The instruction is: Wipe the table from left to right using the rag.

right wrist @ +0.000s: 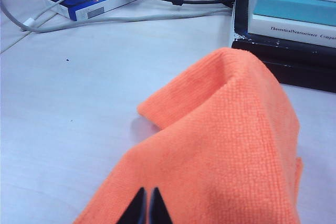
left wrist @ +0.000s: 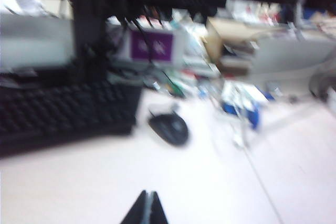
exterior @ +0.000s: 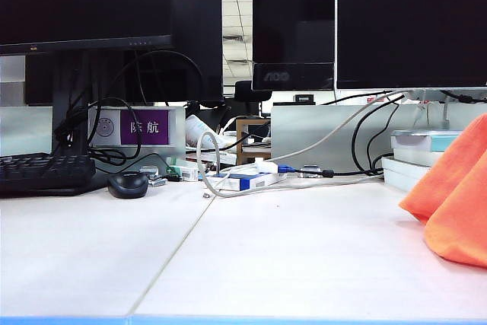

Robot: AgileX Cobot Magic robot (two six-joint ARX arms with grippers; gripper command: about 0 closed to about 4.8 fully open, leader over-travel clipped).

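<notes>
White desk panels with a blue front edge make up the table [exterior: 251, 256], its back edge crowded with monitors, cables and a keyboard [exterior: 42, 173].

The orange rag [exterior: 453, 195] lies bunched at the far right beside a stack of books [right wrist: 294, 30], which suggests the wipe is finished or nearly so; no dirt shows.

The right gripper [right wrist: 146, 205] sits over the rag with tips together, whether pinching cloth I cannot tell. The left gripper [left wrist: 146, 211], pressed shut and empty, hangs above bare table near the black mouse [left wrist: 169, 128].

The left wrist view is blurred. The exterior view shows neither arm and cuts off the rag's right side.
</notes>
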